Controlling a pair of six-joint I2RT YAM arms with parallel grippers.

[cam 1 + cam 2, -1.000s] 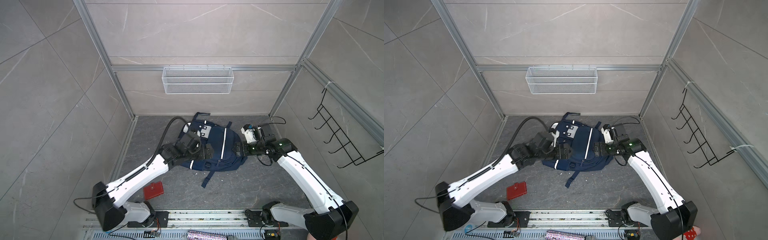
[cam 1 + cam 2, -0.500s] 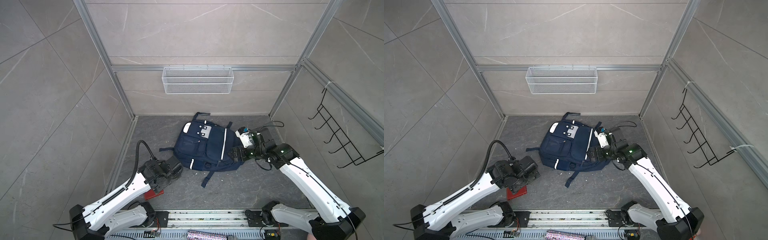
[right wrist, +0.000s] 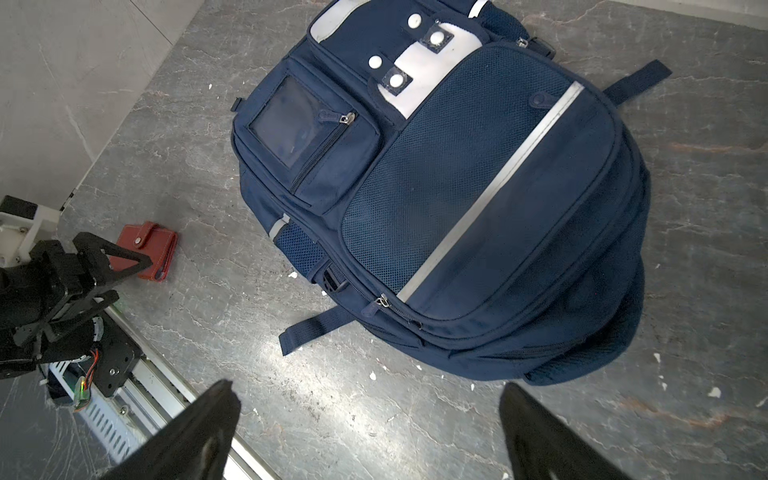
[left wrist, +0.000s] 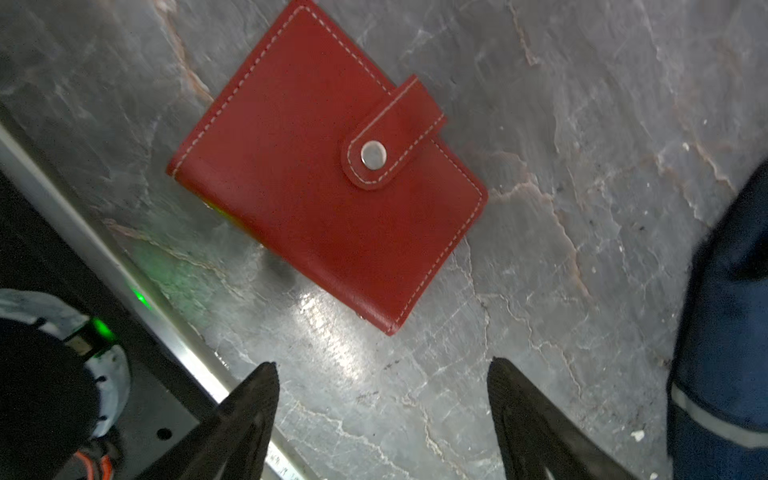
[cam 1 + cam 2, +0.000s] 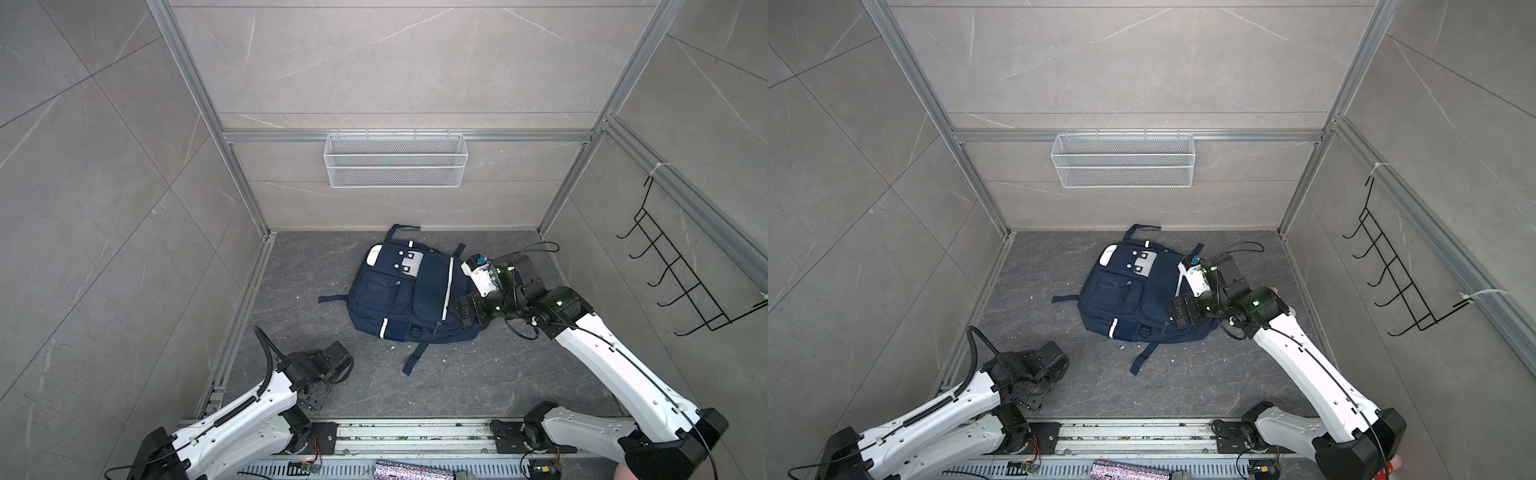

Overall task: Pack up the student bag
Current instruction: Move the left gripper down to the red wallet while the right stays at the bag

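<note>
The student bag (image 5: 411,291) (image 5: 1142,295) (image 3: 457,187) lies flat on the grey floor, navy with white stripes, its zips closed. A red snap wallet (image 4: 324,178) (image 3: 147,249) lies near the front left rail; in both top views my left arm hides it. My left gripper (image 4: 380,363) (image 5: 314,395) (image 3: 129,278) hangs just above the wallet, open, with only bare floor between its fingers. My right gripper (image 3: 368,385) (image 5: 465,311) (image 5: 1177,311) hovers over the bag's right side, open and empty.
A white wire basket (image 5: 395,166) hangs on the back wall. A black hook rack (image 5: 681,282) is on the right wall. The bag's loose strap (image 5: 415,357) trails toward the front. A metal rail (image 5: 395,432) runs along the front edge.
My left arm pulled back from the bag to the front left and now covers the red wallet; its jaws have narrowed a little. My right gripper drifted slightly over the bag.
</note>
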